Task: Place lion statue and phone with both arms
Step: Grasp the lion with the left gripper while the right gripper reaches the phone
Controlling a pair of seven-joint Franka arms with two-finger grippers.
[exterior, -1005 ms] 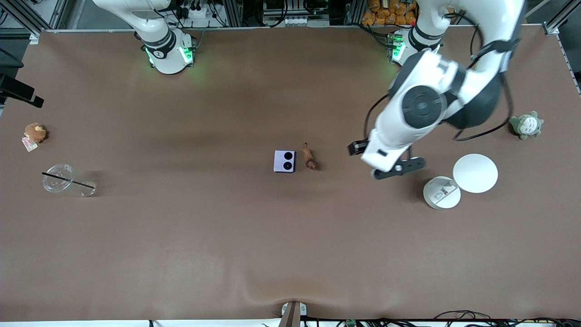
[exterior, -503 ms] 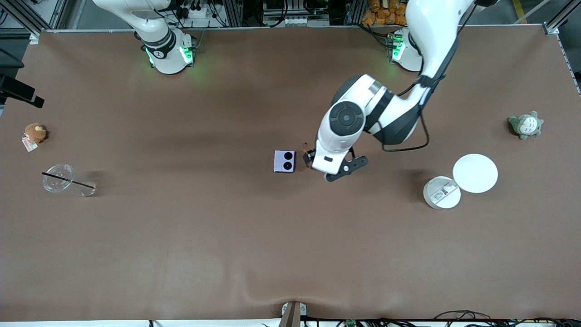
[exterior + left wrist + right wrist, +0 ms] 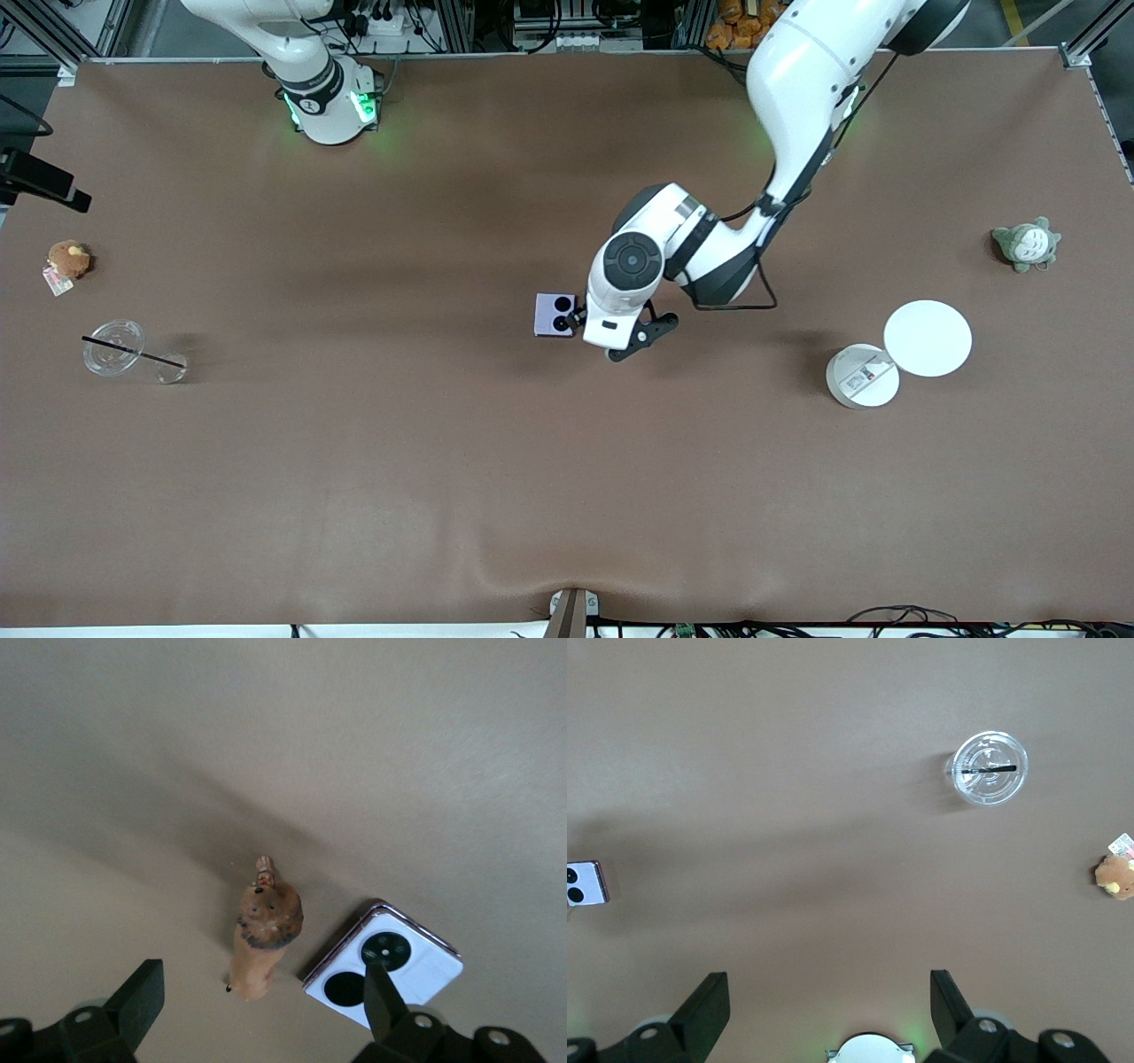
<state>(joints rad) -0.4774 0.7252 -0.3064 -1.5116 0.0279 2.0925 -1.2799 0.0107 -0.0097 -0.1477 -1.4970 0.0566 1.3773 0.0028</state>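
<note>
We see the left gripper (image 3: 257,1005) hanging over the middle of the table (image 3: 567,496) with its fingers (image 3: 137,997) spread wide, directly above the lion statue (image 3: 261,939). The statue stands on the table just beside the phone (image 3: 385,966), and in the front view it is hidden under the left arm while the phone (image 3: 553,315) lies flat with its two lenses up. The right arm waits near its base, and the right gripper (image 3: 824,1005) is also wide open and holds nothing.
</note>
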